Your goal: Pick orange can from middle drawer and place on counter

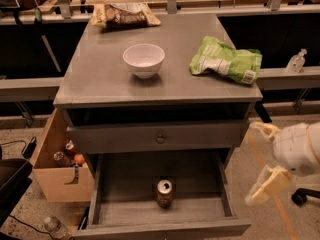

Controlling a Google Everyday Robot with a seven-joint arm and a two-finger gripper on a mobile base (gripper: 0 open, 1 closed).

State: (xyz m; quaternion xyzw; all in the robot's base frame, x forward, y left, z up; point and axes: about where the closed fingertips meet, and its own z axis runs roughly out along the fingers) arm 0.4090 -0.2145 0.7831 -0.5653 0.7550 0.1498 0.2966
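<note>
The can point(164, 193) is standing upright in the open drawer point(107, 184), centred near its front edge. The gripper point(252, 163) is hovering below the counter's point(100, 79) front right corner, fingers spread, grasping nothing, well apart from the can.

The counter point(100, 79) was painted grey, smooth, with a faint sheen. The bowl point(143, 59) on it looked glossy white, ceramic or plastic, hard to call. The green bag point(225, 61) was crinkled, shiny plastic film. The middle drawer point(200, 211) was matt grey painted wood, planks showing on its floor. The can point(164, 193) in it was metal, its silver top bright. The gripper point(261, 159) hung right of the drawer, outside the cabinet, fingers spread, in smooth cream plastic. The box point(55, 181) on the left was pale and matt, wood or card.
</note>
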